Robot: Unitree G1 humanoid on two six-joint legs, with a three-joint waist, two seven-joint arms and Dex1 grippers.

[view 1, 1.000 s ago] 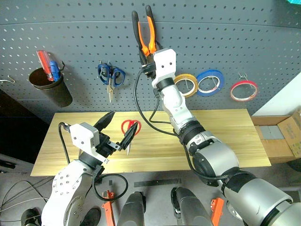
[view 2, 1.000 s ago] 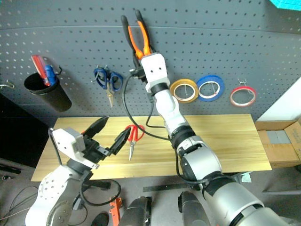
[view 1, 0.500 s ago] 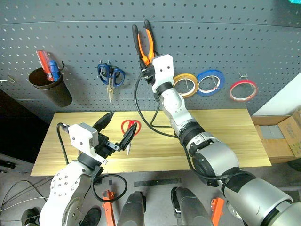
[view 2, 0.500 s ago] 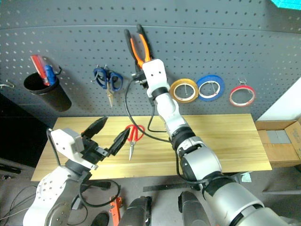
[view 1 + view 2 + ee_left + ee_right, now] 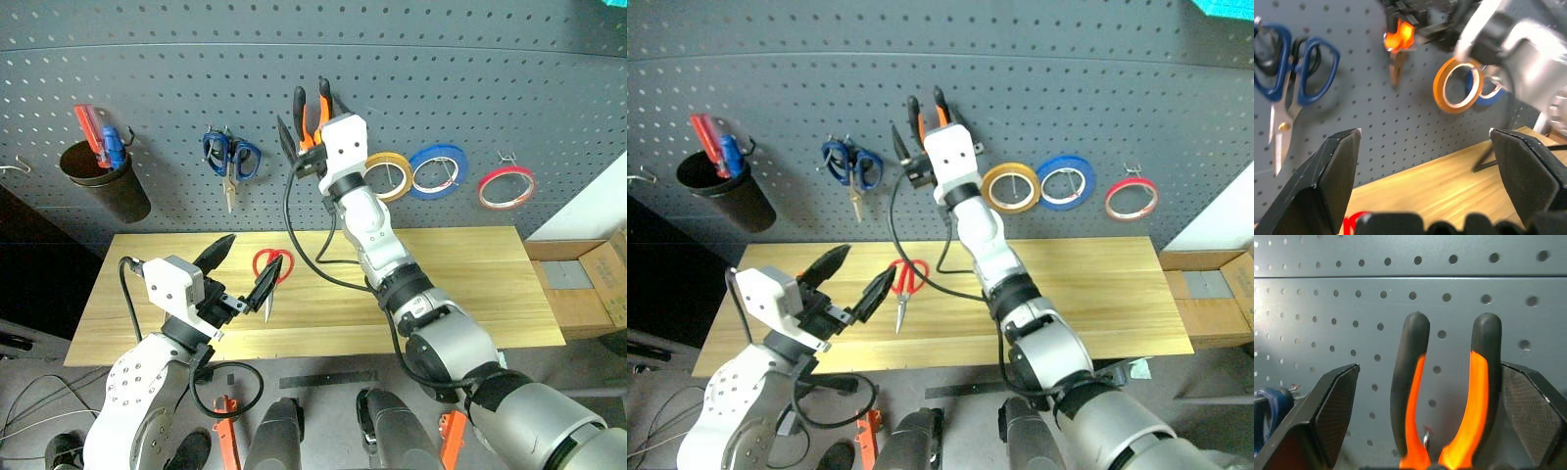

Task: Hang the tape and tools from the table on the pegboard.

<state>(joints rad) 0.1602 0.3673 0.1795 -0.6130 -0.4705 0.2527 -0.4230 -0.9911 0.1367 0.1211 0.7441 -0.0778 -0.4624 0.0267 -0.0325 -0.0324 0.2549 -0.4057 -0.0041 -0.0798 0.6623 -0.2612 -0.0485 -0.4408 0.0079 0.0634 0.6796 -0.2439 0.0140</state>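
Note:
The pliers [image 5: 1413,382] with orange-and-black handles hang handles-up against the dark pegboard [image 5: 490,78]. My right gripper [image 5: 306,122] is open around them, one finger on either side. Red-handled scissors [image 5: 272,266] lie on the wooden table [image 5: 460,284]. My left gripper [image 5: 257,251] hovers open just in front of them with nothing between its fingers. The red tape ring [image 5: 507,188] hangs on a hook at the pegboard's right.
Blue-handled scissors [image 5: 231,157], a yellow tape ring [image 5: 387,176] and a blue tape ring [image 5: 437,169] hang on the pegboard. A black cup [image 5: 103,186] with red and blue handles hangs at the left. Cardboard boxes [image 5: 588,284] stand past the table's right end.
My right gripper has opened and let go of the pliers, which now sit lower on the pegboard. The left arm has stayed put.

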